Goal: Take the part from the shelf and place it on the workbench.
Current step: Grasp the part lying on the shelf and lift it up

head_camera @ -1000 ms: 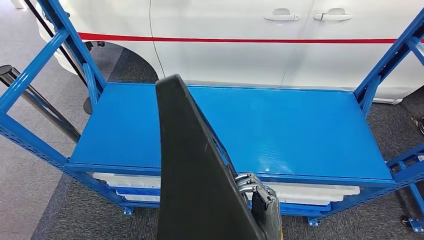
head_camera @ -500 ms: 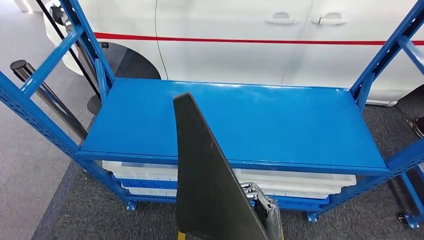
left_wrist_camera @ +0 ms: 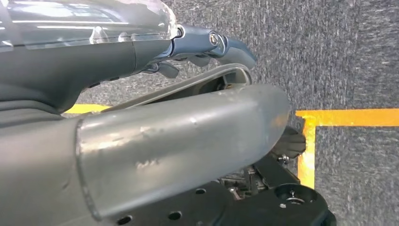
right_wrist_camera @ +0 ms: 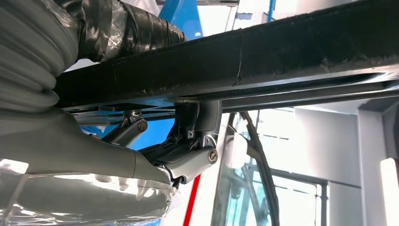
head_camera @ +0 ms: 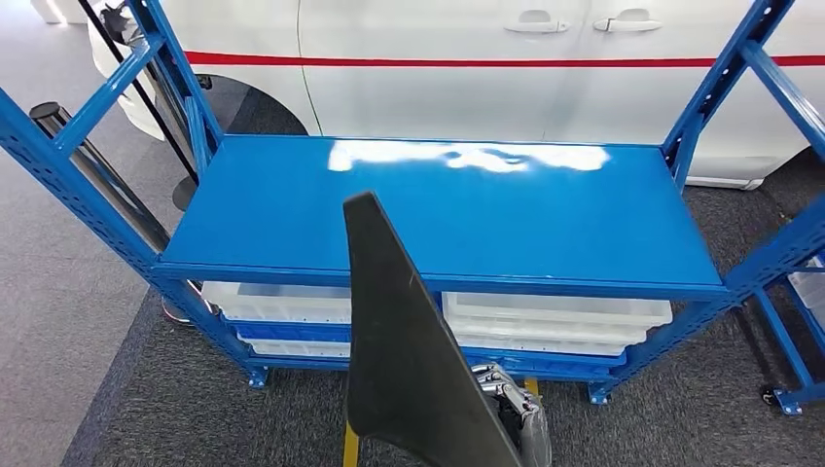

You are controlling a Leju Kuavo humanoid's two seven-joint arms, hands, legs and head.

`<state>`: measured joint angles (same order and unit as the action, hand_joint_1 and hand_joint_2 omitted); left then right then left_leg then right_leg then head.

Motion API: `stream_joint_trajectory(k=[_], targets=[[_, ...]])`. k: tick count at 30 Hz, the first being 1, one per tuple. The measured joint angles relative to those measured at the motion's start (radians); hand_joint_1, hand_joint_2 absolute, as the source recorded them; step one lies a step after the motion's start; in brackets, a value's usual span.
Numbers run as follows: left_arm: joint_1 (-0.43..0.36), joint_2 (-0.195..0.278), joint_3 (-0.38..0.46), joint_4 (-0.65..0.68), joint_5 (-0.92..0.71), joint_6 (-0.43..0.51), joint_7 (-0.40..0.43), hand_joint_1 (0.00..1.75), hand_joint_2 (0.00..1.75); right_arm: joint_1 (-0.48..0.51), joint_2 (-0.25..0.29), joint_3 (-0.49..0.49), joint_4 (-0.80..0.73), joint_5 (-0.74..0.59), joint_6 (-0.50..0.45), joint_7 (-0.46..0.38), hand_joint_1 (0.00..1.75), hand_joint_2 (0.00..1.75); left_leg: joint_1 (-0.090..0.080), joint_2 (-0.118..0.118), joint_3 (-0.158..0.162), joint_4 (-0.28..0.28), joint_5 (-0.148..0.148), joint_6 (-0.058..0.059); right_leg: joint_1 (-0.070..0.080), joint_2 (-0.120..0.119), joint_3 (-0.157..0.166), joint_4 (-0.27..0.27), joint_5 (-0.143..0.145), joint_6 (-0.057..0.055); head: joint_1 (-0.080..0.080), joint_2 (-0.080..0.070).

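Over on the far left there's grey floor point(head_camera: 58, 321) and a dark metal post point(head_camera: 92, 175) leaning behind the blue upright point(head_camera: 73, 180) of the rack, with darker carpet point(head_camera: 195, 418) starting beside it. The blue workbench point(head_camera: 545, 224) stretches across the middle, its glossy top catching a bright white glare near the back edge. Under that top sit white plastic bins point(head_camera: 559, 311) on a lower blue shelf point(head_camera: 292, 331), side by side. Behind the whole thing is a white car point(head_camera: 438, 97) with a red stripe point(head_camera: 486, 62) running along its doors and two door handles point(head_camera: 584, 21) up top. Front and center, the part point(head_camera: 399, 350) is a flat black panel, kind of a long tapered wedge with a rounded tip, standing upright and in this view reaching over the front edge of the bench top; it's up in the air, not resting on the bench. The right hand point(head_camera: 511, 404) grips it low down at its right edge, and in the right wrist view you can see the fingers point(right_wrist_camera: 188, 160) curled up against the panel's dark edge point(right_wrist_camera: 235, 61), so it's clamped on for sure. A bit of yellow floor tape point(head_camera: 350, 446) peeks out below the panel. The left hand point(left_wrist_camera: 202, 52) hangs down over the carpet near a yellow tape corner point(left_wrist_camera: 308, 141), fingers curled in with nothing in them as far as I can see. Far right, more blue rack posts point(head_camera: 720, 88).
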<state>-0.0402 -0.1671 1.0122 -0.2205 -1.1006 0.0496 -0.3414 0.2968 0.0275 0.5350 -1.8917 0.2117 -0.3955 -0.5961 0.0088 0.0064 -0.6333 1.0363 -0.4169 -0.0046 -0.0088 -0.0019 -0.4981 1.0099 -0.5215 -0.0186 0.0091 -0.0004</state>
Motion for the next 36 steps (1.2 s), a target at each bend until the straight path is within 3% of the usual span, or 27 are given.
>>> stream_joint_trajectory(k=[2, 4, 5, 6, 7, 8, 9, 11, 13, 15, 16, 19, 20, 21, 22, 24, 25, 27, 29, 31, 32, 34, 35, 36], targets=[[0.001, 0.0, 0.001, 0.0, 0.0, 0.0, 0.0, 0.0, 0.0, 0.001, 0.0, -0.001, 0.0, 0.0, 0.0, 0.0, 1.75, 1.75, 0.003, -0.002, -0.023, 0.075, -0.091, -0.009, -0.002, -0.004, -0.025, -0.003, 0.024, -0.015, 0.0, 0.0], [0.0, 0.0, 0.004, 0.0, -0.001, 0.0, 0.0, 0.0, 0.0, 0.002, 0.0, -0.003, 0.0, -0.01, 0.007, 0.0, 1.75, 1.75, 0.003, -0.001, -0.044, 0.194, -0.183, -0.016, 0.001, -0.004, -0.056, 0.0, 0.047, -0.02, 0.0, 0.0], [-0.001, 0.0, 0.005, 0.0, -0.003, 0.0, 0.0, 0.0, 0.0, 0.003, 0.0, -0.004, 0.0, -0.022, 0.017, 0.0, 1.75, 1.75, 0.003, -0.002, -0.044, 0.238, -0.195, -0.017, 0.002, -0.002, -0.073, 0.001, 0.058, -0.019, 0.0, 0.0], [-0.001, 0.0, 0.006, 0.0, -0.005, -0.001, 0.0, 0.0, 0.0, 0.004, 0.0, -0.005, 0.0, -0.041, 0.033, -0.002, 1.75, 1.75, 0.003, -0.002, -0.032, 0.255, -0.181, -0.016, 0.004, 0.002, -0.089, 0.004, 0.068, -0.017, 0.0, 0.0], [-0.001, 0.0, 0.006, 0.0, -0.008, -0.001, 0.0, 0.0, 0.0, 0.005, 0.0, -0.007, 0.0, -0.062, 0.052, -0.005, 1.75, 1.75, 0.002, -0.003, -0.005, 0.241, -0.149, -0.012, 0.006, 0.007, -0.106, 0.007, 0.077, -0.015, 0.0, 0.0], [-0.001, 0.0, 0.007, 0.0, -0.01, -0.001, 0.0, 0.0, 0.0, 0.006, 0.0, -0.008, 0.0, -0.082, 0.069, -0.01, 1.75, 1.75, 0.001, -0.009, 0.036, 0.198, -0.118, -0.005, 0.008, 0.012, -0.121, 0.01, 0.086, -0.013, 0.0, 0.0], [-0.001, 0.002, 0.008, 0.0, -0.012, -0.001, 0.0, 0.0, 0.0, 0.008, 0.0, -0.01, 0.0, -0.097, 0.084, -0.017, 1.75, 1.75, -0.002, -0.025, 0.091, 0.13, -0.106, 0.006, 0.01, 0.018, -0.133, 0.013, 0.095, -0.011, 0.0, 0.0], [-0.001, 0.004, 0.01, 0.0, -0.014, -0.001, 0.0, 0.0, 0.0, 0.009, 0.0, -0.013, 0.0, -0.112, 0.1, -0.027, 1.75, 1.75, -0.006, -0.052, 0.184, -0.008, -0.125, 0.023, 0.012, 0.031, -0.148, 0.017, 0.114, -0.003, 0.0, 0.0], [-0.001, 0.005, 0.013, 0.0, -0.016, -0.002, 0.0, 0.0, 0.0, 0.012, 0.0, -0.017, 0.0, -0.116, 0.106, -0.033, 1.75, 1.75, -0.009, -0.05, 0.215, -0.071, -0.144, 0.029, 0.01, 0.045, -0.153, 0.015, 0.132, 0.009, 0.0, 0.0], [-0.002, 0.004, 0.014, 0.0, -0.017, -0.003, 0.001, 0.0, 0.0, 0.017, 0.0, -0.021, -0.001, -0.118, 0.108, -0.036, 1.75, 1.75, -0.006, -0.03, 0.211, -0.082, -0.129, 0.036, 0.007, 0.047, -0.16, 0.022, 0.132, 0.02, 0.0, 0.0], [-0.002, 0.003, 0.014, 0.0, -0.017, -0.003, 0.001, 0.0, 0.0, 0.02, 0.0, -0.022, -0.002, -0.119, 0.108, -0.037, 1.75, 1.75, -0.003, -0.02, 0.208, -0.086, -0.12, 0.041, 0.006, 0.041, -0.171, 0.046, 0.112, 0.025, 0.001, 0.0], [0.001, 0.002, 0.015, 0.0, -0.02, -0.003, 0.003, 0.0, 0.0, 0.026, 0.0, -0.028, -0.003, -0.123, 0.12, -0.045, 1.75, 1.75, -0.001, 0.015, 0.189, -0.086, -0.104, 0.047, -0.001, 0.016, -0.233, 0.217, -0.004, 0.04, 0.002, 0.0], [0.002, 0.002, 0.015, 0.0, -0.02, -0.004, 0.003, 0.0, 0.0, 0.03, 0.0, -0.031, -0.003, -0.125, 0.127, -0.049, 1.75, 1.75, 0.0, 0.026, 0.183, -0.083, -0.102, 0.045, -0.005, 0.013, -0.244, 0.263, -0.026, 0.046, 0.002, 0.0], [0.002, 0.002, 0.015, 0.0, -0.021, -0.004, 0.004, 0.0, 0.0, 0.034, 0.0, -0.033, -0.003, -0.127, 0.132, -0.052, 1.75, 1.75, 0.0, 0.037, 0.178, -0.079, -0.1, 0.043, -0.009, 0.009, -0.237, 0.278, -0.03, 0.051, 0.002, 0.0], [0.002, 0.002, 0.015, 0.0, -0.021, -0.004, 0.004, 0.0, 0.0, 0.037, 0.0, -0.036, -0.003, -0.128, 0.137, -0.055, 1.75, 1.75, 0.002, 0.048, 0.174, -0.074, -0.101, 0.04, -0.014, 0.003, -0.21, 0.253, -0.015, 0.055, 0.002, 0.0], [0.001, 0.0, 0.015, 0.0, -0.021, -0.004, 0.005, 0.0, 0.0, 0.04, 0.0, -0.04, -0.003, -0.129, 0.141, -0.058, 1.75, 1.75, 0.005, 0.067, 0.17, -0.062, -0.106, 0.03, -0.018, -0.024, -0.126, 0.134, 0.023, 0.058, 0.002, 0.0], [0.0, 0.0, 0.016, 0.0, -0.021, -0.005, 0.005, 0.0, 0.0, 0.041, 0.0, -0.041, -0.003, -0.13, 0.142, -0.06, 1.75, 1.75, 0.004, 0.075, 0.169, -0.054, -0.111, 0.023, -0.018, -0.038, -0.094, 0.08, 0.035, 0.054, 0.002, 0.0], [-0.002, 0.0, 0.016, 0.0, -0.021, -0.005, 0.006, 0.0, 0.0, 0.046, 0.0, -0.045, -0.005, -0.134, 0.143, -0.062, 1.75, 1.75, 0.0, 0.088, 0.167, -0.044, -0.117, 0.009, -0.011, -0.05, -0.072, 0.035, 0.034, 0.037, 0.002, 0.0], [-0.005, 0.0, 0.016, 0.0, -0.021, -0.005, 0.006, 0.0, 0.0, 0.055, 0.0, -0.05, -0.006, -0.14, 0.144, -0.065, 1.75, 1.75, 0.001, 0.097, 0.169, -0.043, -0.12, -0.001, -0.009, -0.034, -0.078, 0.036, 0.037, 0.019, 0.002, 0.0], [-0.007, 0.0, 0.017, 0.0, -0.022, -0.004, 0.007, 0.0, 0.0, 0.064, 0.002, -0.056, -0.006, -0.146, 0.148, -0.068, 1.75, 1.75, 0.006, 0.072, 0.16, -0.017, -0.144, -0.011, -0.011, -0.019, -0.082, 0.032, 0.042, 0.005, 0.001, 0.0], [-0.006, 0.0, 0.017, 0.0, -0.022, -0.004, 0.007, 0.0, 0.0, 0.067, 0.003, -0.058, -0.006, -0.148, 0.15, -0.07, 1.75, 1.75, 0.007, 0.05, 0.142, 0.023, -0.171, -0.014, -0.012, -0.012, -0.083, 0.029, 0.045, -0.001, 0.001, 0.0], [-0.003, 0.0, 0.018, 0.0, -0.023, -0.004, 0.008, 0.0, 0.0, 0.07, 0.005, -0.062, -0.006, -0.149, 0.154, -0.072, 1.75, 1.75, 0.008, 0.014, 0.078, 0.155, -0.237, -0.017, -0.01, 0.006, -0.088, 0.029, 0.049, -0.009, 0.001, 0.0], [-0.001, 0.0, 0.018, 0.0, -0.023, -0.004, 0.009, 0.0, 0.0, 0.071, 0.005, -0.064, -0.006, -0.149, 0.155, -0.072, 1.75, 1.75, 0.008, 0.008, 0.047, 0.215, -0.255, -0.016, -0.008, 0.018, -0.09, 0.029, 0.05, -0.011, 0.001, 0.0], [0.0, 0.0, 0.019, 0.0, -0.023, -0.004, 0.009, 0.0, 0.0, 0.073, 0.005, -0.066, -0.006, -0.149, 0.155, -0.072, 1.75, 1.75, 0.008, 0.005, 0.028, 0.246, -0.253, -0.014, -0.006, 0.031, -0.091, 0.029, 0.051, -0.013, 0.001, 0.0]])
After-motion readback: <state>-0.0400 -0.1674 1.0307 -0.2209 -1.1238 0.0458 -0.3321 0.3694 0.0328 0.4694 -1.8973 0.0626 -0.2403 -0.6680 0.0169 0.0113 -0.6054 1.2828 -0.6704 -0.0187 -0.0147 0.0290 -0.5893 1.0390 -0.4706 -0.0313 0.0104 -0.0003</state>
